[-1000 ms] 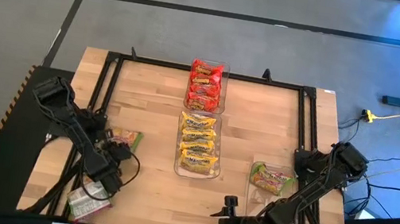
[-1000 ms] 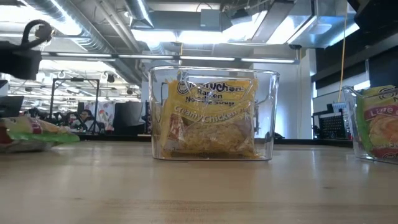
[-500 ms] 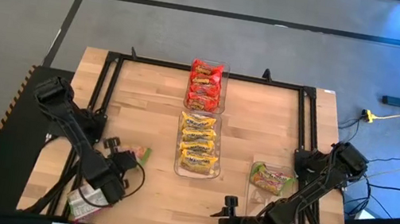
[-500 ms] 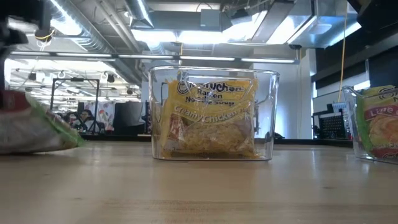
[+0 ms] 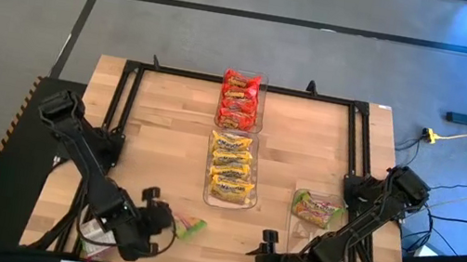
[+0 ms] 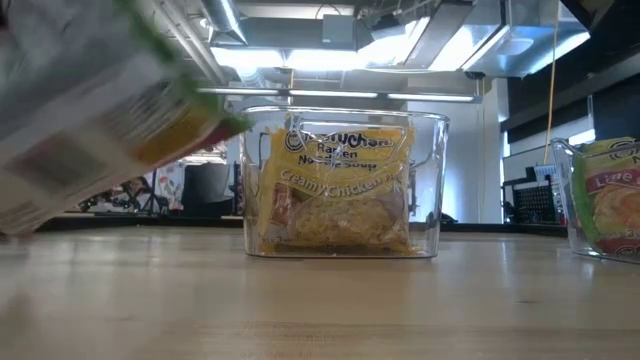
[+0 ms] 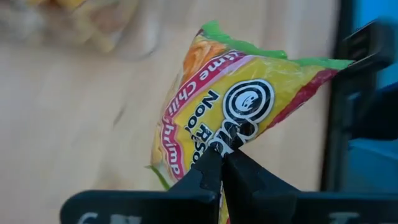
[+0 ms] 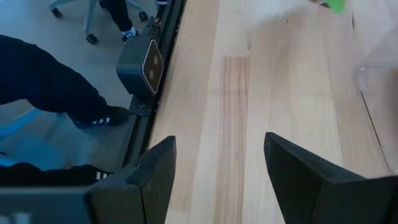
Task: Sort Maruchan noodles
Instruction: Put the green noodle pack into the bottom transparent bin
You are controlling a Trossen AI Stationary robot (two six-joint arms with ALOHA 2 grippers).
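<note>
The left pincer (image 5: pixel 165 222) hangs over the near left part of the tabletop (image 5: pixel 305 152), pressed together on the edge of a green and pink noodle packet (image 5: pixel 188 227), which it holds clear of the wood; the left wrist view shows the two dark fingertips (image 7: pixel 219 163) nipping the crinkled wrapper at its seam, so the packet dangles flat beyond them. Gripping by the edge suits a thin, limp wrapper that offers little else to catch. In the low view the same packet (image 6: pixel 95 110) looms tilted at the left, lifted above the boards. The sorting is mostly laid out already: red packets (image 5: pixel 239 100) sit in a clear bin at the far middle, yellow packets (image 5: pixel 232 170) fill the clear bin (image 6: pixel 343 182) just nearer, and a third bin on the right holds a green and pink packet (image 5: pixel 318 208), likely the home for the one being carried. Another packet (image 5: pixel 96 237) lies at the near left edge, partly under the arm. The right pincer (image 5: pixel 266 254) waits at the near middle, its fingers spread and holding nothing.
</note>
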